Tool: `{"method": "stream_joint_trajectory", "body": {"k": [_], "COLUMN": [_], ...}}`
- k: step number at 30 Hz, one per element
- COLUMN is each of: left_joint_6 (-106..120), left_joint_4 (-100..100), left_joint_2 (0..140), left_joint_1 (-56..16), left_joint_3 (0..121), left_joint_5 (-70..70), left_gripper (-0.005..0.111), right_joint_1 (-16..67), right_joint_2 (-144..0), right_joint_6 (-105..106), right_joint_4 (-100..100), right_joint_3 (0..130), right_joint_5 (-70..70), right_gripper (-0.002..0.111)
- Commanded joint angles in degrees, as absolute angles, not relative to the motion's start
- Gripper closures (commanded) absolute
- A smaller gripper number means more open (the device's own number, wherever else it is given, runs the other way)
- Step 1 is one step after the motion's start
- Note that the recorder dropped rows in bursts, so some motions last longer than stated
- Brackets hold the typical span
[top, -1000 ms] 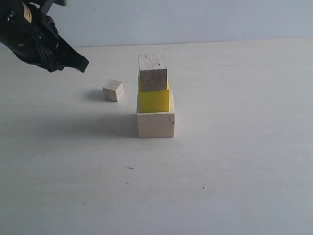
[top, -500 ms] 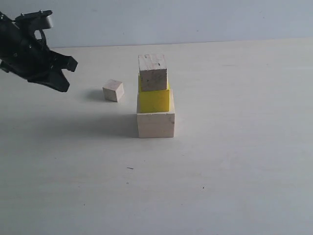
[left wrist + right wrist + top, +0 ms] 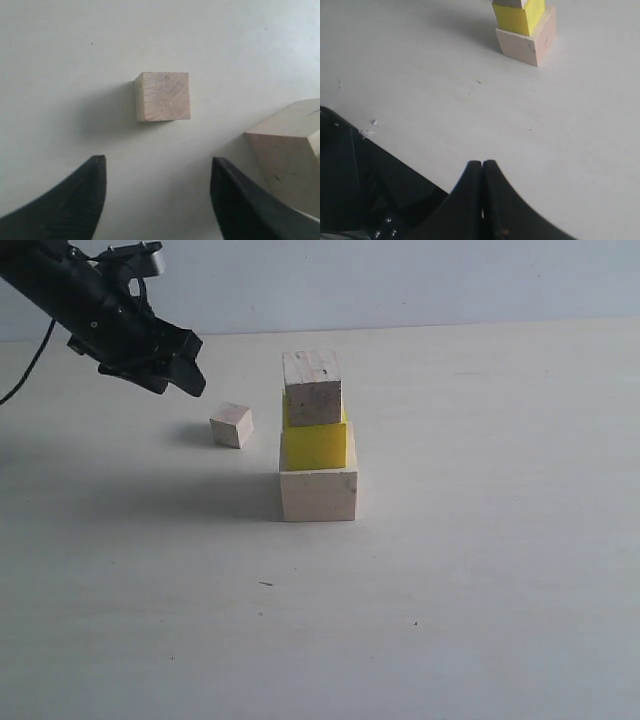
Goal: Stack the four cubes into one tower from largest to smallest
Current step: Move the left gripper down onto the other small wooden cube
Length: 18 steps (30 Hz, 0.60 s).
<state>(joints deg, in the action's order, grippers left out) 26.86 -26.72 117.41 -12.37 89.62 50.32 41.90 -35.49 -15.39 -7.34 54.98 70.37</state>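
Three cubes form a partial tower: a large pale wood cube (image 3: 318, 494) at the base, a yellow cube (image 3: 315, 445) on it, and a speckled medium wood cube (image 3: 313, 388) on top. The small wood cube (image 3: 231, 425) lies alone on the table left of the tower. My left gripper (image 3: 180, 375) hangs open above and behind-left of the small cube, holding nothing. The left wrist view shows the small cube (image 3: 163, 96) ahead of the spread fingers (image 3: 75, 200), with the large cube (image 3: 287, 150) to one side. My right gripper (image 3: 483, 165) is shut and empty, far from the tower (image 3: 525, 30).
The pale tabletop (image 3: 480, 570) spreads all around the cubes, meeting a light wall at the back. A few small dark specks (image 3: 266, 584) dot the surface. The right arm's black body (image 3: 365, 190) shows in its own wrist view.
The left arm has swung right toward the small cube, and its jaws have gone from shut to open. The cubes and the right gripper have not moved.
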Motion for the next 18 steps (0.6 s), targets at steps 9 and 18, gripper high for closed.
{"method": "stream_joint_trajectory", "body": {"k": [9, 18], "left_joint_6": [35.35, 40.91], "left_joint_4": [-31.23, -31.78], "left_joint_2": [122.55, 122.55], "left_joint_1": [-13.39, -15.46], "left_joint_3": [91.29, 91.33], "left_joint_5": [48.29, 44.32], "left_gripper": [0.030, 0.030], "right_joint_1": [42.01, 42.01], "right_joint_2": [-35.31, -35.31], "right_joint_6": [-16.62, -16.61], "right_joint_4": [-7.34, -7.45], "right_joint_3": [54.69, 54.69], "right_joint_5": [69.96, 69.96], "right_gripper": [0.108, 0.108]}}
